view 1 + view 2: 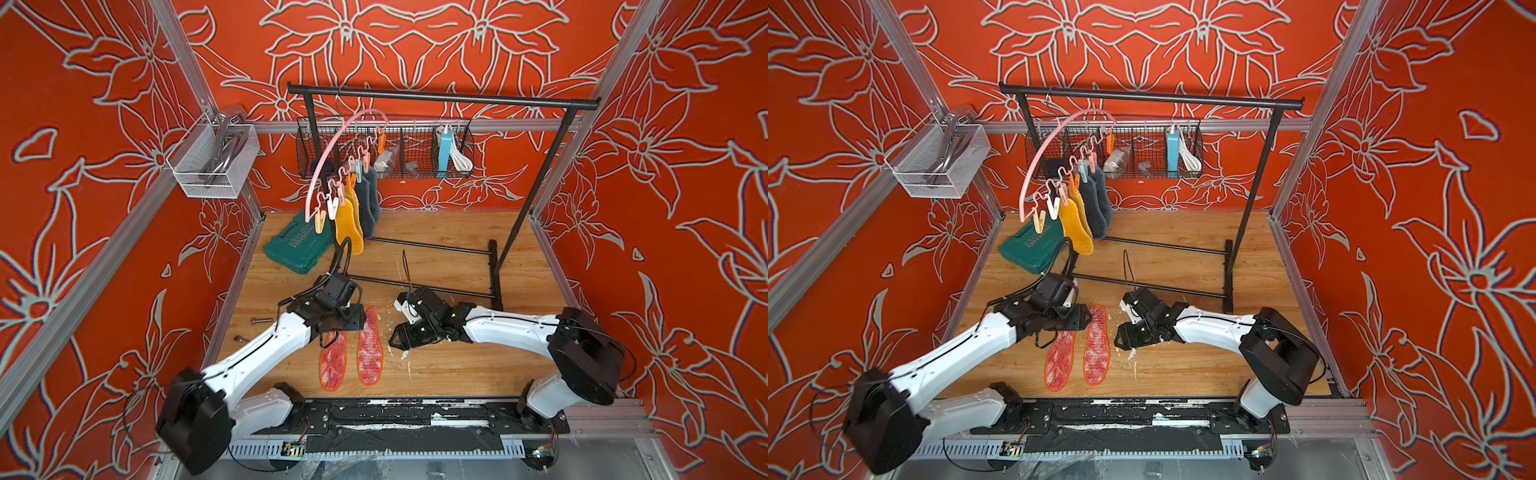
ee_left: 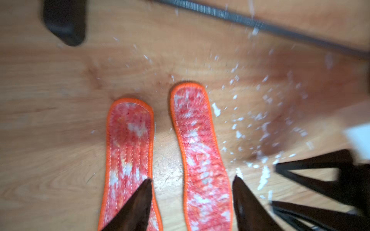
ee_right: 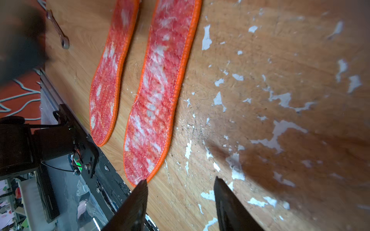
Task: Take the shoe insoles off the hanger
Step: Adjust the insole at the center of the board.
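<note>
Black rack (image 1: 440,96) carrying the pink hanger (image 1: 318,160) by its hook. I judge that a hard tug against tight pegs could swing the hanger or lift it off the bar. Yellow insoles (image 1: 348,226) and dark grey insoles (image 1: 370,199) hang pegged, well beyond both arms. Red-white insoles (image 1: 370,349) lie flat on the table (image 1: 457,357). Left gripper (image 2: 192,178), jaws apart and empty, hovers over this pair. Right gripper (image 3: 180,179), likewise apart and empty, is just beside the nearer one's end.
</note>
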You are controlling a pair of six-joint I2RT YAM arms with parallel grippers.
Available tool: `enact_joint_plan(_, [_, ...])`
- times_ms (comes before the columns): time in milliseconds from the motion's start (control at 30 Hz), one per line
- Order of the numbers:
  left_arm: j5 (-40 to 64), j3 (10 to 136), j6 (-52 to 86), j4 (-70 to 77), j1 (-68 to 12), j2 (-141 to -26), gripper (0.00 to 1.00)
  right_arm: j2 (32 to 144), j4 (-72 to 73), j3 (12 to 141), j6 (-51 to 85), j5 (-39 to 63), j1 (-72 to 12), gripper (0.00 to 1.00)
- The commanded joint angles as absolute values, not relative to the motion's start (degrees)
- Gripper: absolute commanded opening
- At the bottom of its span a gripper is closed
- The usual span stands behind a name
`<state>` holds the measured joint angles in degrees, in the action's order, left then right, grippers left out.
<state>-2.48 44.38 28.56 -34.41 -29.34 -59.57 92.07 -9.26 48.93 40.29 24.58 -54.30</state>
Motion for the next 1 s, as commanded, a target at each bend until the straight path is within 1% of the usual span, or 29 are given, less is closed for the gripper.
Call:
enact_joint_plan(0, [-9.20, 42.57, 32.03, -37.51, -29.18, -51.66, 0.71, 95.18, -6.68, 50.87, 42.10, 26.88, -55.71, 0.56])
enact_joint_plan(100, [-11.27, 41.15, 33.15, -37.29, -29.01, -46.41, 0.71, 98.10, -4.42, 51.60, 43.45, 27.46, -57.56, 0.56])
enact_joint_plan(167, [-11.92, 40.63, 33.86, -37.67, -28.70, -44.07, 0.71, 100.55, -3.53, 52.83, 43.97, 28.11, -58.45, 0.52])
enact_joint_plan(233, [-12.54, 40.32, 34.69, -38.48, -28.36, -42.46, 0.71, 102.37, -2.90, 53.98, 44.56, 28.53, -59.01, 0.49])
enact_joint_plan(467, [-11.72, 38.22, 36.39, -38.49, -27.91, -38.71, 0.70, 105.48, -2.19, 57.35, 43.92, 29.60, -59.85, 0.45])
enact_joint_plan(967, [-10.69, 35.28, 38.23, -37.71, -27.91, -33.48, 0.69, 108.97, -1.12, 60.51, 43.40, 31.63, -60.46, 0.44])
